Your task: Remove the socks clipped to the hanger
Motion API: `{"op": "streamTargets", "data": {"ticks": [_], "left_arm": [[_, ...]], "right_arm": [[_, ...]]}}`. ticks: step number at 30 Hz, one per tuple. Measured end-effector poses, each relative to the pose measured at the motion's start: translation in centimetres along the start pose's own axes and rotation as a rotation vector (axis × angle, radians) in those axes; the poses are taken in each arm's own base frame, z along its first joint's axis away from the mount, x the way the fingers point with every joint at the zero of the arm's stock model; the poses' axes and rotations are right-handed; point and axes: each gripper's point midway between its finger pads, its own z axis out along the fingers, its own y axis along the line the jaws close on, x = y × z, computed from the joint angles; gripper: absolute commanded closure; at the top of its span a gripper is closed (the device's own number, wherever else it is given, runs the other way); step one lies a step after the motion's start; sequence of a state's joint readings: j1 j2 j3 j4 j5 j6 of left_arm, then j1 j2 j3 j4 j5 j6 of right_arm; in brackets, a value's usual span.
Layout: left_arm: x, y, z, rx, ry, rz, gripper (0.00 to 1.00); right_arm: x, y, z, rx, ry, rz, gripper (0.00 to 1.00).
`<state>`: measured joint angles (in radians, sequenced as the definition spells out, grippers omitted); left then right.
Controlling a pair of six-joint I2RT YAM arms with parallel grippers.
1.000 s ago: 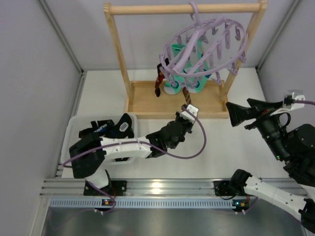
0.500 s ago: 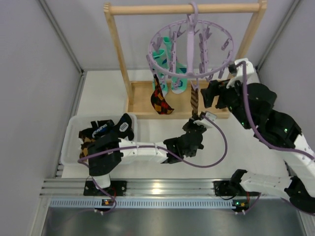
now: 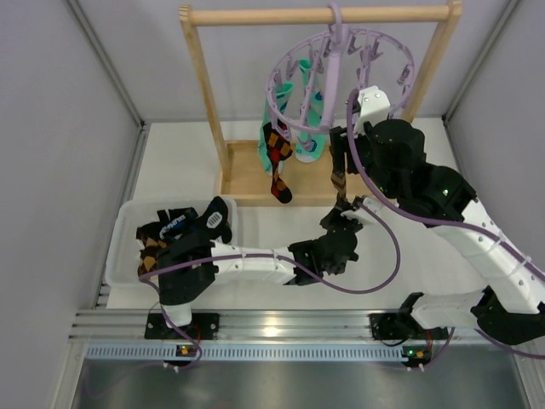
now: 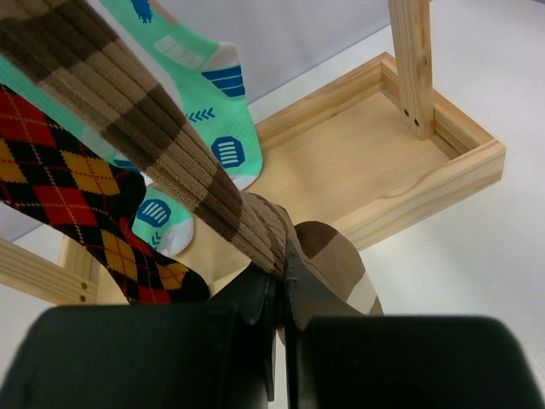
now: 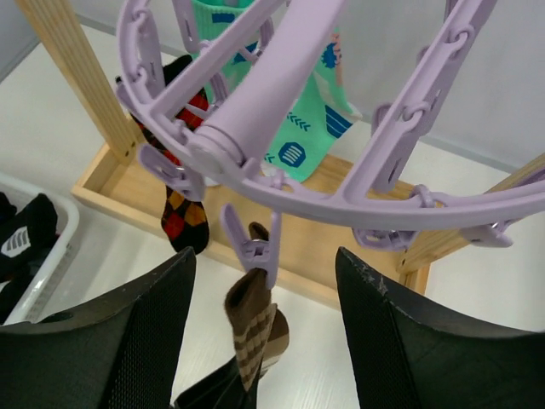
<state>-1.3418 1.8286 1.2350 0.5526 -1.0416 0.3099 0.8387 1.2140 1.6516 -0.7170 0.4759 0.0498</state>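
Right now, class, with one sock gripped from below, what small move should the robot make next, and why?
Probably close the right gripper onto the lavender peg holding the brown striped sock: its open jaws flank that peg, while the left gripper is shut on the sock's lower end.

The top external camera looks steeply down from above and behind the arm bases, wide enough to hold the desk [image 3: 170, 170], the wooden rack [image 3: 206, 94] and the hanger [image 3: 332, 77]. The left wrist camera sits low, close behind the left end effector [image 4: 279, 290], facing forward and slightly down past the brown striped sock [image 4: 162, 119]. The right wrist camera, close by the hanger's rim, looks down past the right end effector [image 5: 262, 281]. All three views share that sock and the rack's base.
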Motion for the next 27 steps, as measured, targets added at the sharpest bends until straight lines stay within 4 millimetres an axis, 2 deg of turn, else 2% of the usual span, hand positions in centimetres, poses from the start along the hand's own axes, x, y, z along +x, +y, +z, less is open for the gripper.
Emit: {"op": "streamTargets", "data": {"ticks": [6, 15, 21, 27], "left_arm": [[-0.3, -0.1, -0.1, 0.003, -0.004, -0.001, 1.00], [-0.2, -0.3, 0.0, 0.007, -0.004, 0.001, 1.00], [-0.1, -0.4, 0.0, 0.008, -0.003, 0.005, 1.00], [-0.1, -0.5, -0.1, 0.011, -0.003, 0.004, 1.00]], "right_arm": [[0.9, -0.2, 1.5, 0.025, 0.035, -0.021, 0.37], [0.9, 0.6, 2.2, -0.004, 0.034, -0.017, 0.39], [0.9, 0.5, 2.7, 0.016, 0.031, -0.025, 0.40], [2.2, 0.3, 4.0, 0.058, 0.064, -0.052, 0.53]]}}
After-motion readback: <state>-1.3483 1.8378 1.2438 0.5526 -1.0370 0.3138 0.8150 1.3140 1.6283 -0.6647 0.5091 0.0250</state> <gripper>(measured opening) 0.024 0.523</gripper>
